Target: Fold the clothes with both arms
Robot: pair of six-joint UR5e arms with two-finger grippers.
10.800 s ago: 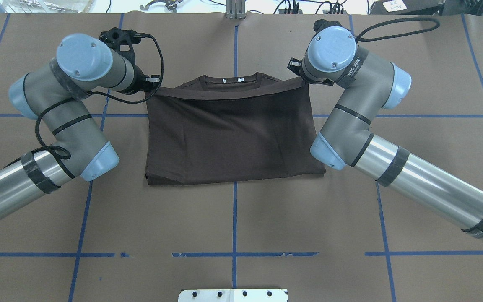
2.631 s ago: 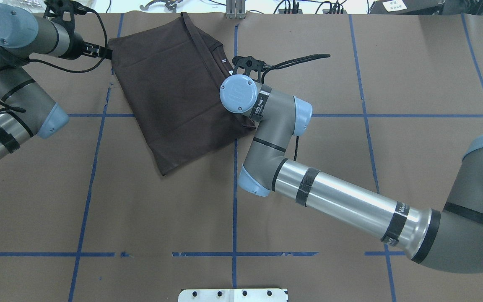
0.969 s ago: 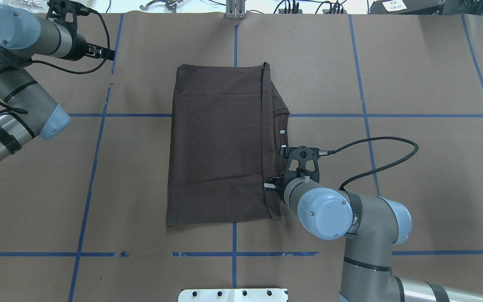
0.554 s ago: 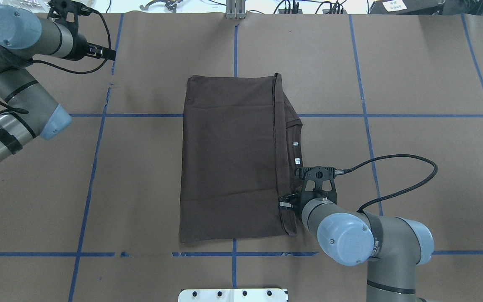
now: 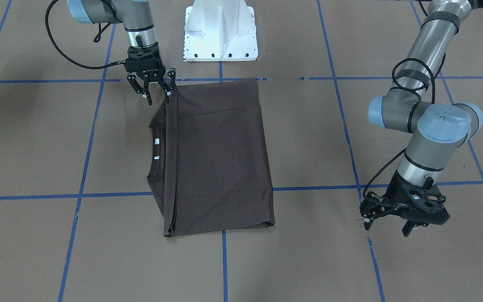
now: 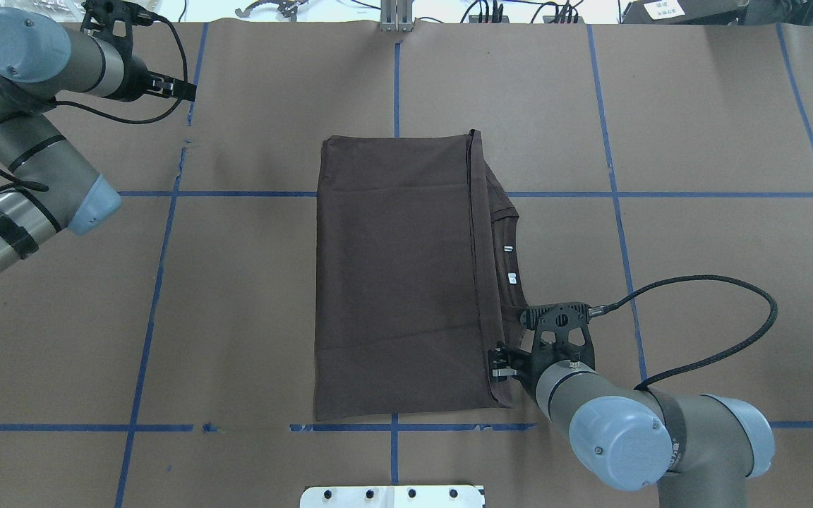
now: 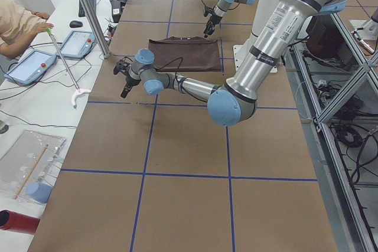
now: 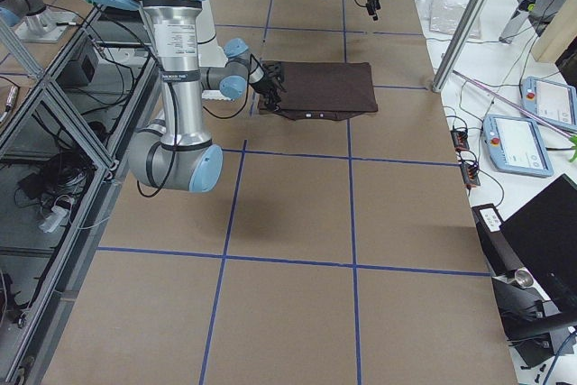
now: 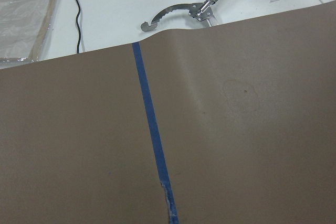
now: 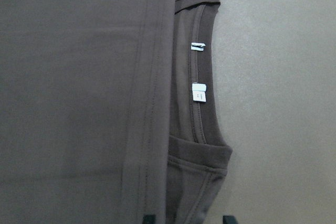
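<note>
Worktop [image 6: 696,141]: flat brown paper-like covering, marked into large squares by blue tape lines [image 6: 611,106]. One tape strip is torn at its end in the left wrist view. White pedestal base [image 5: 220,31] sits at the robot's edge.

Room: a white side bench runs along the far edge. It carries two tablet-like control units [image 7: 29,66], cables and a metal reacher tool [image 9: 189,11]. A person [image 7: 18,22] sits at that bench, one hand on it. An aluminium post [image 7: 88,13] rises at the worktop's edge, and frame rails and cable bundles lie behind the robot.

T-shirt [image 6: 399,282]: folded into a flat rectangle mid-worktop, straddling the centre tape line, somewhat more on the robot's right. Its long axis runs from the robot's side toward the far side. The ribbed neck [image 6: 509,240] opens toward the robot's right and projects past a folded-over hem that runs parallel to the long axis. Two small white tags [image 10: 199,92] show inside the neck.

Right end effector [image 5: 157,100]: at the shirt's near right corner, jaws spread and pinching no cloth. One finger is at the hem edge and the other over bare covering.

Left end effector [image 5: 387,226]: at the far left, well apart from the shirt, jaws wide and holding nothing.
</note>
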